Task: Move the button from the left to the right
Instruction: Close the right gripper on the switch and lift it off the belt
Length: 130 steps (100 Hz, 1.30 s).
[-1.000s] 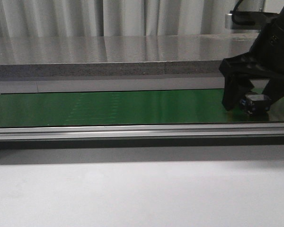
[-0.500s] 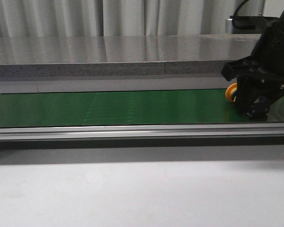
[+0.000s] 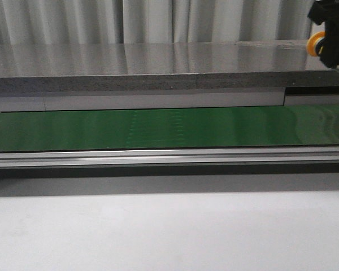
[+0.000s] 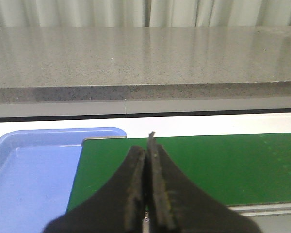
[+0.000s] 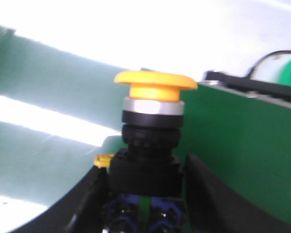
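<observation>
- Yellow-orange marks the cap of the button (image 5: 154, 131), which the right gripper (image 5: 144, 194) grips by its black blocky body, one finger pressed against each side.
- From the right wrist camera, the button's long axis runs straight out from between the fingers: cap at the far end, then a silver collar, a black ribbed neck and the square body seated between the pads. Blue parts and a thin green strip show at its base.
- From the front camera, the right gripper (image 3: 334, 35) sits at the upper right corner, partly cut off by the edge, raised well above the green belt (image 3: 158, 129). Only the cap's rim (image 3: 314, 45) shows there, sticking out toward the robot's left, so the button lies roughly sideways rather than upright.
- Seen from the left wrist camera, the left gripper (image 4: 146, 160) has its two dark fingers pressed flat together with nothing between them. It hangs over the end of the green belt (image 4: 223, 167), with a blue tray (image 4: 29, 174) just beside that end.
- Behind the belt runs a grey speckled ledge (image 3: 130, 83), with pale curtains (image 3: 101, 20) beyond it.
</observation>
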Each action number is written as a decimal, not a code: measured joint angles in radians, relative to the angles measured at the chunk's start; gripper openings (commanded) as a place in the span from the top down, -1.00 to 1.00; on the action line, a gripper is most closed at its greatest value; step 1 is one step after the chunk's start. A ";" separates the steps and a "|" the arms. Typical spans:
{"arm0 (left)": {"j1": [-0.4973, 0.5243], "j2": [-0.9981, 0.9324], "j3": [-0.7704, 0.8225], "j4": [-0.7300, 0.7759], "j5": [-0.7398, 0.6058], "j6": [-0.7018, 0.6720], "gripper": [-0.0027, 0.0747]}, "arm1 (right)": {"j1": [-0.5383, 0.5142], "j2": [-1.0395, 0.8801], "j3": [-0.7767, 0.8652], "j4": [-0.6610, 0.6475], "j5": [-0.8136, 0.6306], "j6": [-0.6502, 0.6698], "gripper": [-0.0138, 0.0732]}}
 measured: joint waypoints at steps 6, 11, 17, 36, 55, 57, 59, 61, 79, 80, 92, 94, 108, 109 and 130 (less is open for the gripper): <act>0.000 0.000 0.000 0.000 0.000 0.000 0.98 | -0.045 0.000 -0.015 0.000 0.004 -0.032 0.33; 0.000 0.000 0.000 0.000 0.000 0.000 0.98 | -0.084 0.000 -0.023 0.010 0.004 -0.058 0.33; 0.000 0.000 0.000 0.000 0.000 0.000 0.98 | -0.129 0.000 -0.027 0.025 -0.003 -0.099 0.33; 0.000 0.000 0.000 0.000 0.000 0.000 0.98 | -0.274 0.004 -0.027 0.090 -0.050 -0.283 0.33; 0.000 0.000 0.000 0.000 0.000 0.000 0.98 | -0.395 0.048 -0.027 0.229 -0.077 -0.473 0.33; 0.000 0.000 0.000 0.000 0.000 0.000 0.98 | -0.408 0.056 -0.027 0.247 -0.076 -0.492 0.33; 0.000 0.000 0.000 0.000 0.000 0.000 0.98 | -0.416 0.065 -0.027 0.264 -0.076 -0.511 0.33; 0.000 0.000 0.000 0.000 0.000 0.000 0.98 | -0.428 0.074 -0.027 0.279 -0.076 -0.522 0.33; 0.000 0.000 0.000 0.000 0.000 0.000 0.98 | -0.522 0.156 -0.027 0.346 -0.071 -0.595 0.33; 0.000 0.000 0.000 0.000 0.000 0.000 0.98 | -0.524 0.159 -0.027 0.346 -0.071 -0.597 0.33; 0.000 0.000 0.000 0.000 0.000 0.000 0.98 | -0.560 0.207 -0.027 0.350 -0.071 -0.618 0.33; 0.000 0.000 0.000 0.000 0.000 0.000 0.98 | -0.562 0.216 -0.027 0.350 -0.071 -0.621 0.33; 0.000 0.000 0.000 0.000 0.000 0.000 0.98 | -0.564 0.267 -0.027 0.350 -0.073 -0.625 0.33; 0.000 0.000 0.000 0.000 0.000 0.000 0.98 | -0.564 0.271 -0.027 0.350 -0.075 -0.625 0.33; 0.000 0.000 0.000 0.000 0.000 0.000 0.98 | -0.564 0.319 -0.027 0.330 -0.089 -0.632 0.33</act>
